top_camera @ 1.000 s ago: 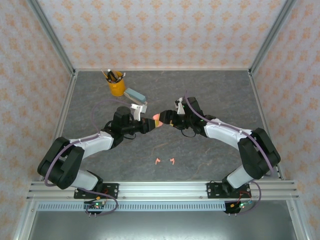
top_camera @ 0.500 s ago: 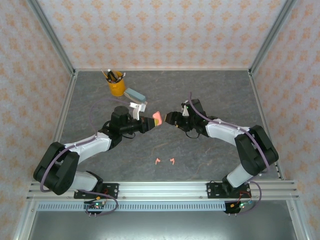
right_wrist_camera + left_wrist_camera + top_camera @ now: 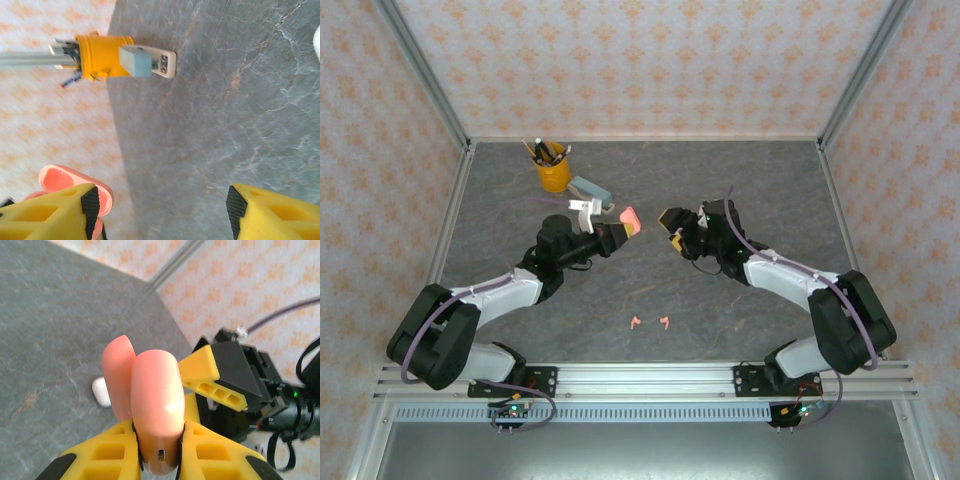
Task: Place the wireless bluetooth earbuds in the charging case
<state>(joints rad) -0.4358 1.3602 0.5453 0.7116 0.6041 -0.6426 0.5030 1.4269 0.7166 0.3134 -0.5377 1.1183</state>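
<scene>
Two salmon-pink earbuds (image 3: 635, 321) lie on the table (image 3: 720, 300), well apart from the charging case (image 3: 152, 390), on the side of it toward the arm bases. Your left gripper (image 3: 159, 440) is clamped on the bottom of that case and holds it off the table, lid apparently swung open. Your right gripper (image 3: 161, 200) is just beside the case, not touching it, jaws spread and empty. Keep the left grip firm; the case mouth now faces sideways. Take one earbud by its body, stem down, and seat it gently.
</scene>
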